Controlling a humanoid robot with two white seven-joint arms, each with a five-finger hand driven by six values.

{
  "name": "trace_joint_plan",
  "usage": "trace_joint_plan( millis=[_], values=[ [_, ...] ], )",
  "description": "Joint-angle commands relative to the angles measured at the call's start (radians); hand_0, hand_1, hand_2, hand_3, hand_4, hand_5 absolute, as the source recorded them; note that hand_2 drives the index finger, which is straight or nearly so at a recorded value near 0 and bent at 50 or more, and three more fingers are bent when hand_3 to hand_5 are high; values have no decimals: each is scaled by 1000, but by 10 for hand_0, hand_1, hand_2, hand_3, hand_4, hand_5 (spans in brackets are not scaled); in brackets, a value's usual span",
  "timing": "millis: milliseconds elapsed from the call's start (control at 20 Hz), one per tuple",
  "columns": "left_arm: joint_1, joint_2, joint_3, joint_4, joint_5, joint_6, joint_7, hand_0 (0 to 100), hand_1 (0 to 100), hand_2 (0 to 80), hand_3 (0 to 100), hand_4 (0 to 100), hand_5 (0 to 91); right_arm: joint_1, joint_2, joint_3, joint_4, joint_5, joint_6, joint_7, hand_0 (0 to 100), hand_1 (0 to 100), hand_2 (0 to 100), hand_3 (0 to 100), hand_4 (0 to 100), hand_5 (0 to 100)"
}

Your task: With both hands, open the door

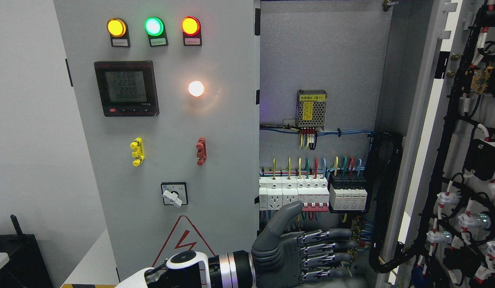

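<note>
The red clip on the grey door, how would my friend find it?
Start at the big grey door with three lights along the top. Go down past the black meter and the glowing white lamp. The red clip sits under that lamp; its twin to the left is yellow.

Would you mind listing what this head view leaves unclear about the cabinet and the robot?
- Right hand: not in view.
- Left hand: lowest finger just above the bottom edge.
- Meter digits: too blurred to read surely.
- Labels under the lamps: too small.
- Open door: cut by the right edge.
</note>
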Motion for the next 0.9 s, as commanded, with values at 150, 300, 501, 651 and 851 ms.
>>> trace_joint_plan(
  millis=[150, 300, 501, 651, 851],
  values=[
    [205, 252, 2, -113, -85, -4, -54, 0, 0, 0, 0, 42, 0, 0, 0, 0, -1, -1, 0, -1, 0, 0, 0, 0, 0, 0],
    [271, 293, 4, -116, -121, -4, -58, 0, 0, 0, 0, 42, 0, 0, 0, 0, 1, -1, 0, -1, 0, 0, 0, 0, 0, 0],
    [378, 347, 4, -118, -159, -17, -58, 0, 0, 0, 0, 42, 0, 0, 0, 0, -1, 0, 0, -1, 0, 0, 0, 0, 0, 0],
    [461, 382, 7, -118, -219, -49, -60, 0, 0, 0, 0, 42, 0, -2, 0, 0, -1, 0, 0, -1, 0, 0, 0, 0, 0, 0],
    [559, 433, 8, -115, -243, -136, -60, 0, 0, 0, 0, 42, 0, -2, 0, 0, -1, 0, 0, -1, 0, 0, 0, 0, 0, 0]
  ],
)
